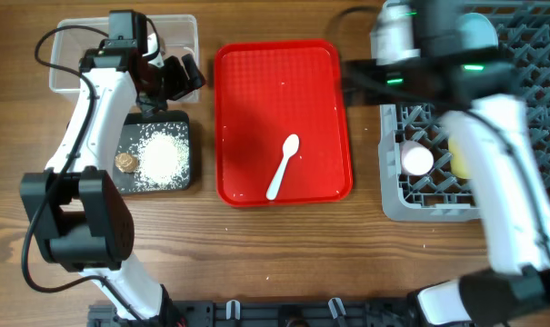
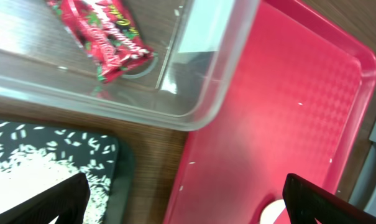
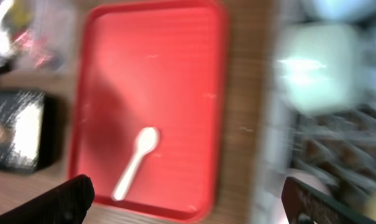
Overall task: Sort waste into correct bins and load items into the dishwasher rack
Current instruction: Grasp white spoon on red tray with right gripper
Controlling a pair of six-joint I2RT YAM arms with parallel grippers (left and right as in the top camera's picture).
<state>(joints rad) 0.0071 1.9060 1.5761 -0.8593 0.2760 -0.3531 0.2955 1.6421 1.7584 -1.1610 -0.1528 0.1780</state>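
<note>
A white plastic spoon lies on the near half of a flat red plastic serving tray, its bowl toward the far edge. The right wrist view smears it with blur, and the left wrist view cuts off all but a white sliver. The tray is finely textured with rounded corners. To its left, a clear plastic tub holds a crinkled red snack wrapper, hidden overhead by the left arm. Nearer, a shallow black tray holds loose white rice-like grains and a small round brown food piece. The left gripper hangs by the tub's corner, fingers spread wide and empty. The right gripper is likewise spread and empty. On the right, a grey plastic grid rack, partly covered by the right arm, holds a small pink cup and a yellow cup.
</note>
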